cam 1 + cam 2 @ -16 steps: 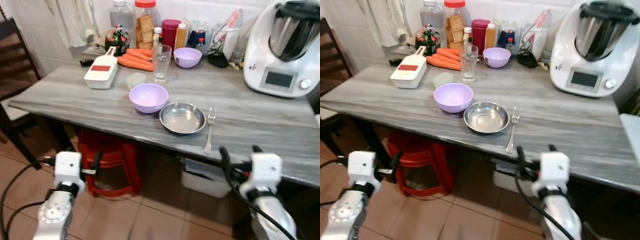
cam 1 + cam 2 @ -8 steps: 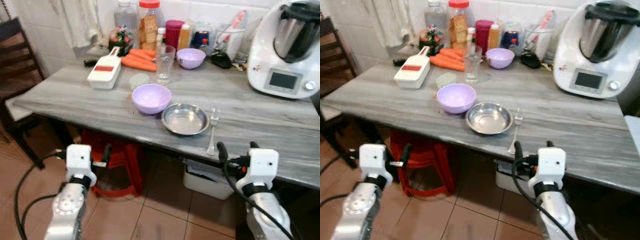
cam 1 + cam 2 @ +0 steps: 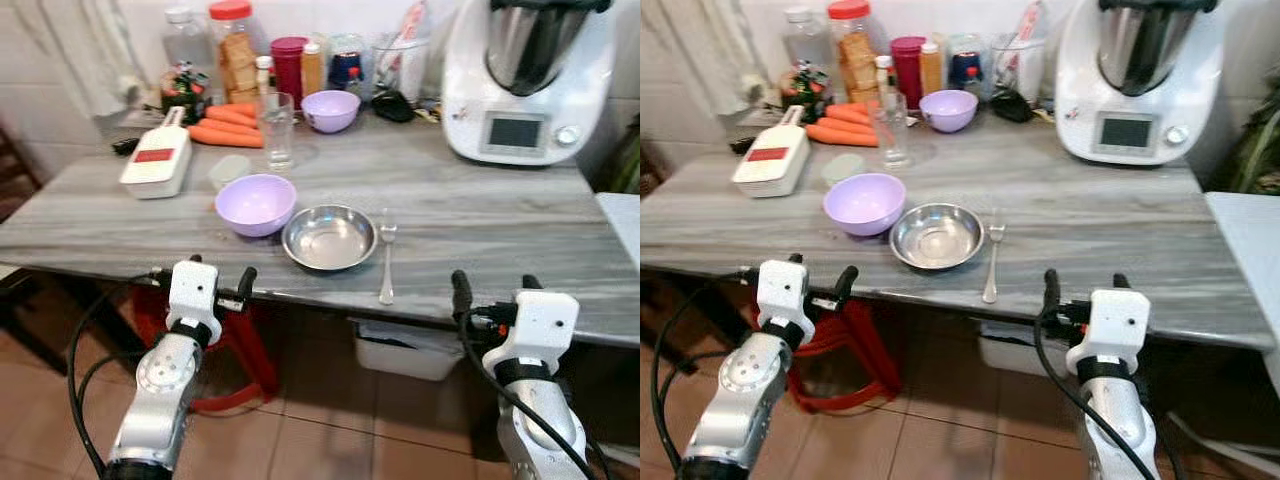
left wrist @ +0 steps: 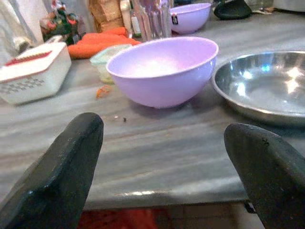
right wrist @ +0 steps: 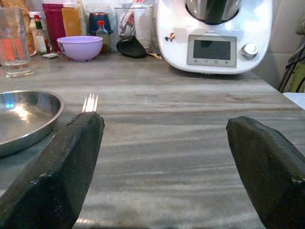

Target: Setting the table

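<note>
Approach stage: both grippers empty, jaws released, at the table (image 3: 480,215) edge.
Next: reach the fork (image 3: 387,262), frame centre.

Two silver robot arms reached up from the lower edge of the head camera's picture, one at about seven o'clock and one at about five o'clock. Each ended in a white boxy wrist block carrying two long black fingers that pointed forward. The left gripper (image 3: 217,277) was level, its fingers (image 4: 62,167) spread wide apart with nothing between them. The right gripper (image 3: 494,289) sat at much the same height, its fingers (image 5: 62,167) likewise parted and holding nothing. Black cables looped down beside both forearms. The two grippers were well apart from each other.
</note>
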Robot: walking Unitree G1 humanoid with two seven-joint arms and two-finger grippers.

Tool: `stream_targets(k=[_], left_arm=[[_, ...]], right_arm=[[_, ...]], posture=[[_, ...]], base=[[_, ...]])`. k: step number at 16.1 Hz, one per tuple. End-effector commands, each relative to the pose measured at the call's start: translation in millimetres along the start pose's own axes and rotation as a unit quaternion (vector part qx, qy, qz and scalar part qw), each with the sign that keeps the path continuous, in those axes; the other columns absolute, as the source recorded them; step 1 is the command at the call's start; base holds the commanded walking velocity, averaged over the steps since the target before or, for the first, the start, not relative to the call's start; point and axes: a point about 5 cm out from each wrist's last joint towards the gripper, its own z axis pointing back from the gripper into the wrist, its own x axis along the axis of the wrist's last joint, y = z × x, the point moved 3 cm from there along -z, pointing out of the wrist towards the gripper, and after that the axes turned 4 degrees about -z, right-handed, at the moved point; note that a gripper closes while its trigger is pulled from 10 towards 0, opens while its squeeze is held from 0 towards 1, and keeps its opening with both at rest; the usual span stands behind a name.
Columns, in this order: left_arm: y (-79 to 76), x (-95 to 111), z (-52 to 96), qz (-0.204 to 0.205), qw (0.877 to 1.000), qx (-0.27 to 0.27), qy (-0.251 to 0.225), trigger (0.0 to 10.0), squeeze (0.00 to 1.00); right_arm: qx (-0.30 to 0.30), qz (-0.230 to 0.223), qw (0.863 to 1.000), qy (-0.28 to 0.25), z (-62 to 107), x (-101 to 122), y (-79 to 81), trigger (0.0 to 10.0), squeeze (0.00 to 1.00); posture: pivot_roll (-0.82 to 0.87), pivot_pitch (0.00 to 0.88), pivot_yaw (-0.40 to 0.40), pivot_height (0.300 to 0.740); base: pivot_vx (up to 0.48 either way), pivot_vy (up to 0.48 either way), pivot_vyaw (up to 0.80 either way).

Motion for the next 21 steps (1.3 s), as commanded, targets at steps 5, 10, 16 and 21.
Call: stream_targets(k=[5,10,16,21], left_arm=[[-3.0,-3.7,-3.9,0.035,0.999,-0.002,0.019,10.0,0.0],[-5.9,-2.3,-3.6,0.058,0.998,-0.002,0.016,10.0,0.0],[-3.2,1.6,-6.3,0.051,0.999,0.004,0.015,10.0,0.0],[-5.5,1.3,-5.5,0.054,0.998,0.005,0.019,10.0,0.0]], right_arm=[[0.003,-0.002,1.0,-0.008,0.6,3.2,4.1,10.0,0.0],[0.007,-0.002,1.0,0.002,-2.3,1.3,4.0,10.0,0.0],[0.012,-0.006,1.0,-0.001,-7.0,2.0,7.3,10.0,0.0],[0.011,-0.011,1.0,-0.002,-9.3,2.7,6.0,10.0,0.0]], posture=[[-0.07,0.0,0.092,0.74],[-0.06,0.0,0.073,0.74],[-0.05,0.0,0.066,0.74],[-0.04,0.0,0.064,0.74]], base=[[0.0,0.0,0.0],[0.0,0.0,-0.38],[-0.041,0.0,-0.13],[-0.298,0.0,0.0]])
